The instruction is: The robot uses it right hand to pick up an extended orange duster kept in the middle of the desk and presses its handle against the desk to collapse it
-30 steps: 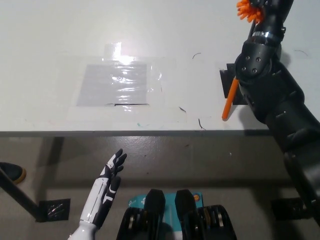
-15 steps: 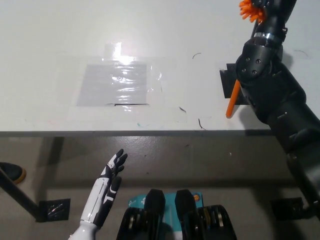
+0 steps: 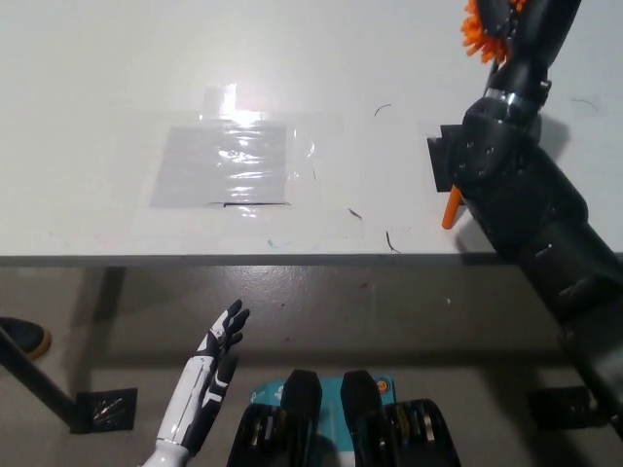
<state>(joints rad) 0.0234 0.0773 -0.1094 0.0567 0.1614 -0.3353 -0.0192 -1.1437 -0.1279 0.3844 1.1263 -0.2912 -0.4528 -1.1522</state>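
I see no readable writing or labels anywhere on the white desk [image 3: 117, 88], and no containers. My right hand [image 3: 516, 19] is at the top right edge of the frame, mostly cut off, so I cannot tell how it is closed. The orange duster [image 3: 477, 34] shows its bristly head beside that hand, while the tip of its handle pokes out below my black forearm, near the desk's front edge by a black patch [image 3: 440, 161]. My white left hand [image 3: 216, 345] hangs below the desk, fingers spread, holding nothing. A clear taped sheet [image 3: 229, 161] lies mid-desk.
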